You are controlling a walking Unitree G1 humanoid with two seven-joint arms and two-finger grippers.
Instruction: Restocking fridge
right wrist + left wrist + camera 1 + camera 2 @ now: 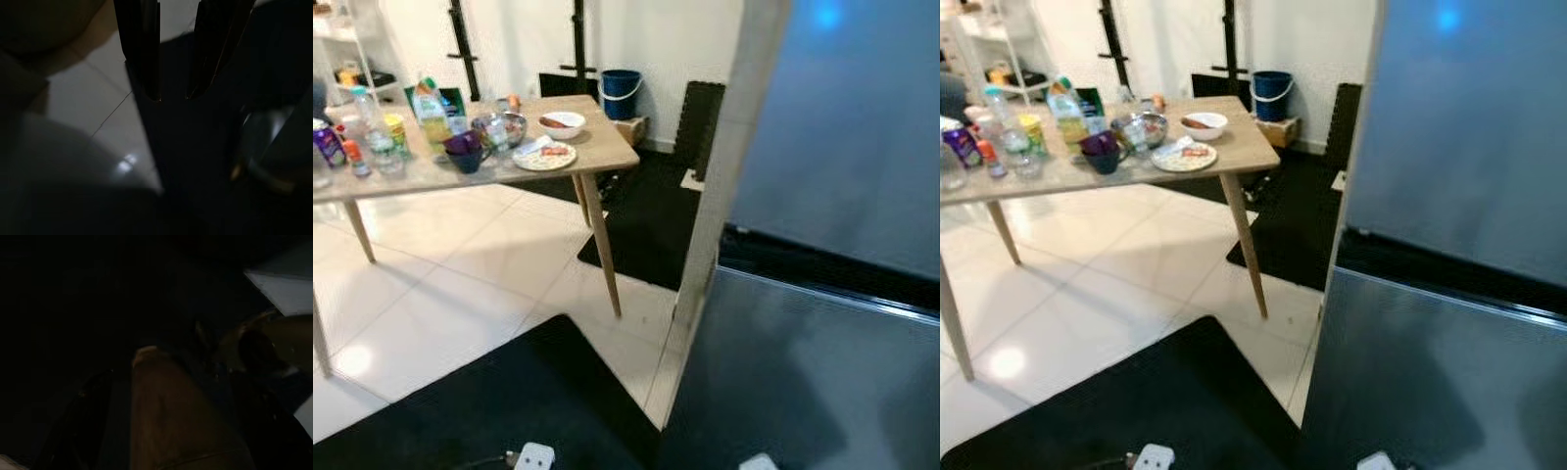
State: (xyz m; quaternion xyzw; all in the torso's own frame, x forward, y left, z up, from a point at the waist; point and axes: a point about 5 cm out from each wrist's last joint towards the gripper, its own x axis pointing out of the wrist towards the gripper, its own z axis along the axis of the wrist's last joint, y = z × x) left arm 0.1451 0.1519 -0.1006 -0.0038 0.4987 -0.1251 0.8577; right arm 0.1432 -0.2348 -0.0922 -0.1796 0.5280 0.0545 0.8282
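Fridge (1449,245) seen at right, doors closed. Bench (597,147) well apart at left, loaded with bottles (377,132), purple mug (465,152), plate (545,156), bowl (562,123). Right claw (172,95) held slightly apart over floor. Left claw state cannot be told.

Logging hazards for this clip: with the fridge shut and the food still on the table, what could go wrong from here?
The table's corner leg stands close to the fridge; a swinging door or turning robot might clip it. Bottles and purple cup crowd together, so a reach could topple neighbours. The black mat's edge could catch a foot.
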